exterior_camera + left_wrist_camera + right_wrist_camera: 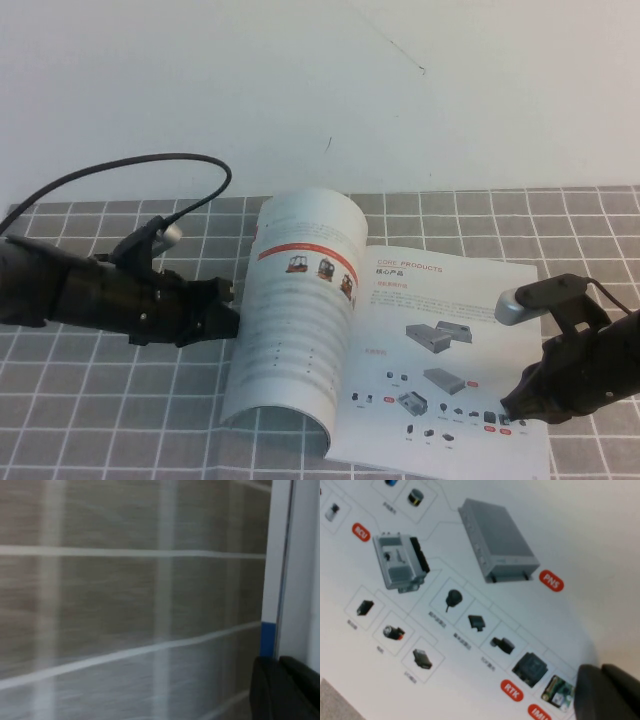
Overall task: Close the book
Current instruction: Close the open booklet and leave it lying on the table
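Note:
An open booklet (440, 330) lies on the checked cloth, its right page flat and printed with product pictures. Its left leaves (300, 300) stand up in a tall arch that curls over toward the right. My left gripper (232, 318) is shut and low at the outer left side of that arch, touching it. In the left wrist view the white leaf edge (295, 580) with a blue strip rises right above the gripper (282, 690). My right gripper (508, 408) is shut, its tips resting on the flat page's lower right part (470, 555), next to the small printed pictures (605, 692).
A grey checked cloth (100, 400) covers the table up to a white wall behind. The left arm's black cable (130, 165) loops above the cloth at the back left. The right arm's silver wrist camera (512, 305) hangs over the booklet's right edge.

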